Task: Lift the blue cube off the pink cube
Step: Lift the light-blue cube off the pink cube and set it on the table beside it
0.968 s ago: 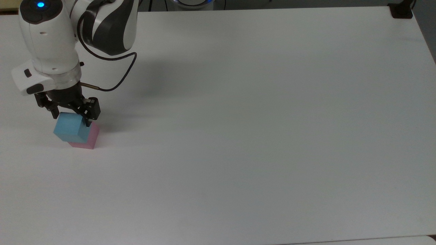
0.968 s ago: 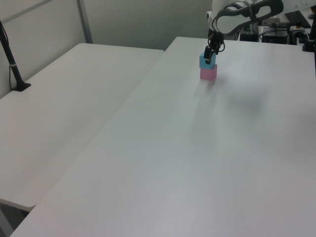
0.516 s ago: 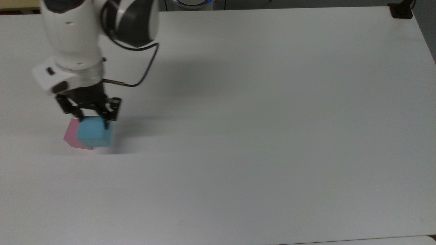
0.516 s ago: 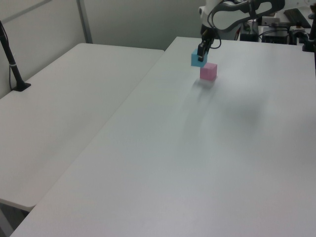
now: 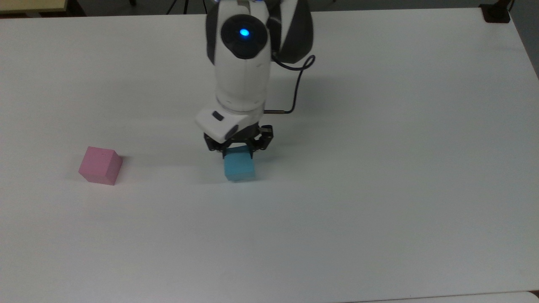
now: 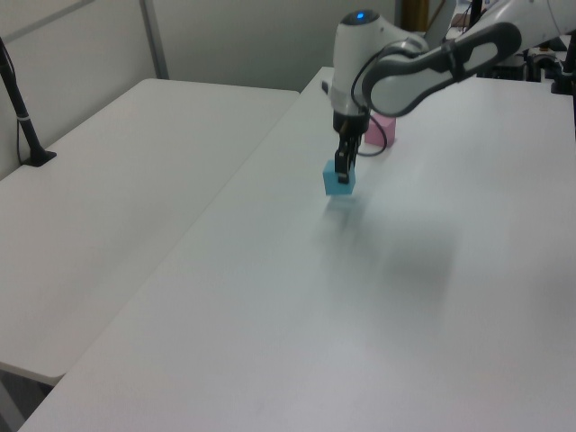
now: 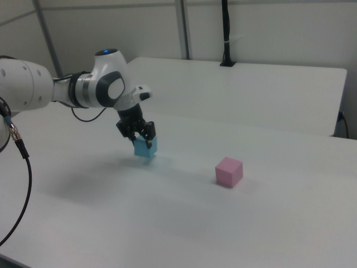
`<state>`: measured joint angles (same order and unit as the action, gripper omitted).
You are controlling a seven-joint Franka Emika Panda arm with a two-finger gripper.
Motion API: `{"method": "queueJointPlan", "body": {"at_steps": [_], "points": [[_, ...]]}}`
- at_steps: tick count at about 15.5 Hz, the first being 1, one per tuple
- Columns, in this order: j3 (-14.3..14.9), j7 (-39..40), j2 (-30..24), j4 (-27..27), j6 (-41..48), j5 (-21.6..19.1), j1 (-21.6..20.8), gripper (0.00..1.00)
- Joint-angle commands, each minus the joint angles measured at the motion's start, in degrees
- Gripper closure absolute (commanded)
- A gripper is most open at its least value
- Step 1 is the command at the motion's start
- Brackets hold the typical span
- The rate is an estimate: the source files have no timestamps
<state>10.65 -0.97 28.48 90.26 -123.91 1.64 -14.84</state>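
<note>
The blue cube hangs in my gripper, which is shut on its upper part. It is just above the white table, with a faint shadow under it. The pink cube stands alone on the table, well off to the top view's left of the blue one. In the left view the blue cube is nearer the camera than the pink cube, which the arm partly covers. In the right view the gripper holds the blue cube to the left of the pink cube.
A black clamp sits at the table's far right corner in the top view. A second white table adjoins on the left view's left, with a black pole on it. A black cable hangs at the right view's left.
The gripper has lifted the blue cube off the pink cube and carried it far to the top view's right. The pink cube stays in place, now bare.
</note>
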Motion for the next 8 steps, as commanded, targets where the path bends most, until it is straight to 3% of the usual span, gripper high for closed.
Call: {"method": "queueJointPlan", "body": {"at_steps": [1,2,8], "points": [[1.04,-2.19,-1.05,2.72,-0.02,0.65,-2.82,0.20],[1.04,-2.28,-1.49,2.81,0.42,0.65,-2.91,0.00],[0.95,-2.37,-11.40,2.46,14.55,0.56,-3.17,0.00]]}}
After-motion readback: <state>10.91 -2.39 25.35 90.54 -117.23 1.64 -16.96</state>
